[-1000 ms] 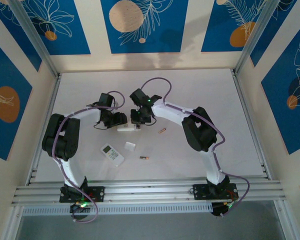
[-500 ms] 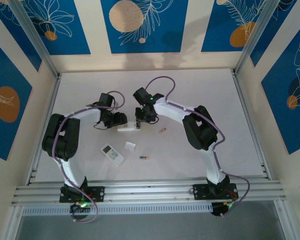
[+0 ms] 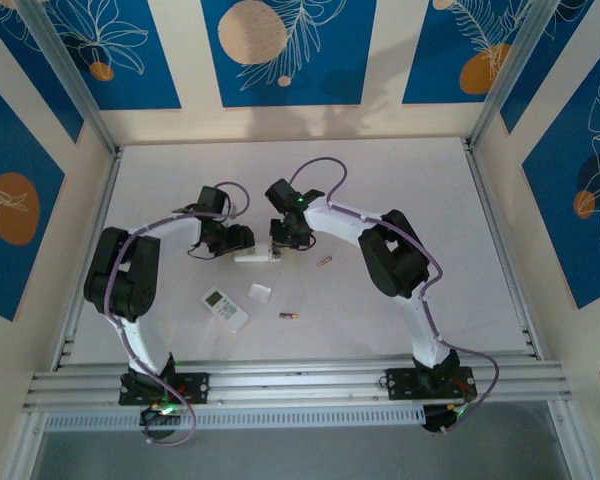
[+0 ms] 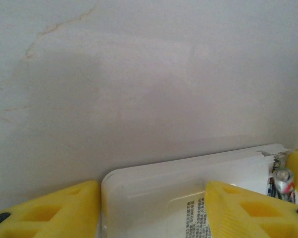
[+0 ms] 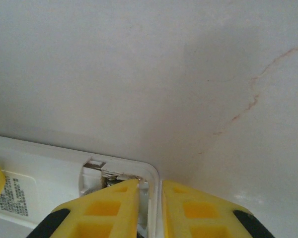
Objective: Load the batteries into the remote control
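The white remote control (image 3: 257,256) lies back-up at mid-table between both grippers. My left gripper (image 3: 235,240) (image 4: 151,198) is closed on its left end (image 4: 164,186), one finger against the rounded corner and the other by the printed label. My right gripper (image 3: 279,243) (image 5: 150,184) is nearly shut at the right end. One of its fingertips sits in the open battery compartment by the spring (image 5: 116,173), the other just outside the end wall. One battery (image 4: 284,179) lies in the compartment. Two more batteries (image 3: 324,262) (image 3: 289,316) lie loose on the table.
A second white remote with a small screen (image 3: 225,310) lies nearer the arm bases, with a pale battery cover (image 3: 261,293) beside it. The white table (image 3: 400,180) is walled on three sides, and a metal rail (image 3: 300,380) runs along its near edge.
The right arm has shifted slightly over the remote's right end, its elbow swinging a little left. The left arm, the remote and the loose batteries have stayed put.
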Robot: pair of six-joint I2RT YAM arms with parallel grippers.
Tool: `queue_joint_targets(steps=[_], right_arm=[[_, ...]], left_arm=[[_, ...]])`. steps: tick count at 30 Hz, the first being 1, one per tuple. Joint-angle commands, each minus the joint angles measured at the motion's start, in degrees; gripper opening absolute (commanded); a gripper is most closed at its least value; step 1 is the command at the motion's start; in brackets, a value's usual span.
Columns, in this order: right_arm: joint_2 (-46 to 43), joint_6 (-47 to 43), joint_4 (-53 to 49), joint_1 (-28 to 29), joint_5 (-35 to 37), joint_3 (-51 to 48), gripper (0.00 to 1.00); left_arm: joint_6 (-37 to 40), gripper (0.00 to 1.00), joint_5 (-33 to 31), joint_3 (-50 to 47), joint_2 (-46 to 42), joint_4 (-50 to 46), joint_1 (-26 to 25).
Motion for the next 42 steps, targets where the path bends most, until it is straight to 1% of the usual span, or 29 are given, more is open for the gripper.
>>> queue_joint_targets(steps=[1, 8, 12, 15, 20, 22, 24, 26, 31, 35, 39, 42], right_arm=[[0.4, 0.8, -2.1, 0.0, -1.0, 2.1, 0.20], [-4.5, 0.0, -1.7, 0.6, 0.6, 0.7, 0.20], [-5.1, -1.7, -1.3, 1.4, 1.3, 0.1, 0.22], [-5.0, -3.3, -1.6, 1.8, 3.1, -1.2, 0.28], [-4.7, -7.0, -2.8, 1.0, 5.7, -3.5, 0.43], [-4.7, -9.3, -3.7, 1.0, 7.1, -3.7, 0.48], [-5.0, -11.7, -3.9, 0.9, 8.4, -4.3, 0.50], [-5.1, -12.9, -4.0, 0.5, 9.0, -4.7, 0.48], [-4.5, -13.5, -2.4, -1.2, 6.5, -5.4, 0.34], [-3.2, -12.9, -4.0, -2.1, 6.7, -3.7, 0.28], [-2.9, -12.6, -4.2, -2.4, 6.2, -3.7, 0.23], [-2.8, -12.3, -4.6, -2.5, 5.9, -3.5, 0.17]], left_arm=[[-0.3, 0.58, 3.4, -1.0, 0.8, -4.5, -0.6], [-0.5, 0.58, 3.7, -0.7, 0.9, -4.4, -0.6], [-0.5, 0.58, 3.7, -0.8, 0.8, -4.4, -0.6], [-0.4, 0.58, 3.6, -1.0, 0.6, -4.5, -0.6], [-0.3, 0.58, 3.6, -1.2, 0.5, -4.4, -0.6], [-0.5, 0.58, 3.8, -1.4, 0.5, -4.1, -0.6], [-0.5, 0.58, 3.8, -1.4, 0.6, -4.0, -0.6], [-0.6, 0.58, 3.8, -1.4, 0.7, -4.0, -0.6], [-0.6, 0.57, 3.8, -1.5, 0.6, -4.0, -0.6], [-0.5, 0.58, 3.5, -1.7, 0.1, -4.1, -0.6], [-0.5, 0.58, 3.5, -1.4, 0.3, -4.1, -0.6], [-0.7, 0.58, 3.7, -1.4, 0.5, -4.1, -0.6]])
